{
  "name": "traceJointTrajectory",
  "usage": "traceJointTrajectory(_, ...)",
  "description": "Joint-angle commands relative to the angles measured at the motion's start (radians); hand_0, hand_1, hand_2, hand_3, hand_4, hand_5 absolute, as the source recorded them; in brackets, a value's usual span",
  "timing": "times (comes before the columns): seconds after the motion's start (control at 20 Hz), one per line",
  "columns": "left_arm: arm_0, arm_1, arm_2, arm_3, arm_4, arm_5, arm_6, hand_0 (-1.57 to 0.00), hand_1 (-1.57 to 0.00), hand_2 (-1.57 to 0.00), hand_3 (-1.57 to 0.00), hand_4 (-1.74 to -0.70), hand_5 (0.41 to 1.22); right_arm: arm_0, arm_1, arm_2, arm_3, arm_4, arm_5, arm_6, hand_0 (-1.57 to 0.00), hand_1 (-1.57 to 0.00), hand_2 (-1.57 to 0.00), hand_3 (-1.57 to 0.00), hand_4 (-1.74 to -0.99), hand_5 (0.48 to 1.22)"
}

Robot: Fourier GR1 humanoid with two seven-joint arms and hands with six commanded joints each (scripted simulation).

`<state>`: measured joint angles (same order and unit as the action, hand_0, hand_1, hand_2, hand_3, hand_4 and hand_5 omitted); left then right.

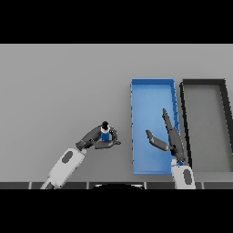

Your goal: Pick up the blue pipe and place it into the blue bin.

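We are gripping the blue pipe (105,134) with curled left hand (101,139) near the tabletop's (54,91) front edge; carrying it right to the blue bin (152,88) comes next, right hand (169,136) hovering open there.

blue pipe (105,134) mostly hidden inside left robot hand (101,137), blue bin (152,95) floor partly covered by right robot hand (169,136)

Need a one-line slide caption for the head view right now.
Left hand closes on the blue pipe left of the blue bin; right hand open above it.
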<state>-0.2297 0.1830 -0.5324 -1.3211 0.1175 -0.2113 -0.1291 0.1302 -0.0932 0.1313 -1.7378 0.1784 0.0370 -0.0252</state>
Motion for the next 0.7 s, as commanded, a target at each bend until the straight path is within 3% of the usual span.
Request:
traceJointTrajectory(0.0, 0.004, 0.011, -0.005, -0.003, 0.002, -0.017, -0.012, -1.02, -1.11, -1.14, -1.1, -1.57, 1.034, -0.005, -0.002, -0.001, 0.003, -0.001, 0.002, 0.002, 0.0, 0.0, 0.0, 0.0, -1.196, 0.604)
traceJointTrajectory(0.1, 0.019, 0.008, -0.026, -0.011, -0.015, 0.003, -0.059, -1.22, -1.28, -1.3, -1.22, -1.63, 1.101, -0.002, -0.002, 0.004, -0.007, 0.006, 0.0, -0.001, 0.0, 0.0, 0.0, 0.0, -1.195, 0.603)
traceJointTrajectory(0.25, 0.017, -0.005, -0.028, -0.017, -0.027, 0.035, -0.065, -1.39, -1.42, -1.43, -1.35, -1.68, 1.16, -0.004, 0.0, 0.007, -0.004, 0.005, 0.003, 0.009, 0.0, 0.0, 0.0, 0.0, -1.192, 0.602)
traceJointTrajectory(0.5, -0.006, -0.027, -0.017, -0.119, 0.002, 0.058, -0.07, -1.51, -1.52, -1.52, -1.45, -1.72, 1.201, -0.01, -0.005, 0.002, 0.008, 0.015, -0.003, 0.001, 0.0, 0.0, 0.0, 0.0, -1.183, 0.606)
traceJointTrajectory(0.65, -0.018, -0.035, -0.029, -0.175, 0.011, 0.055, -0.038, -1.54, -1.55, -1.55, -1.47, -1.73, 1.211, -0.012, -0.014, -0.007, 0.016, 0.015, -0.005, -0.021, 0.0, 0.0, 0.0, 0.0, -1.164, 0.602)
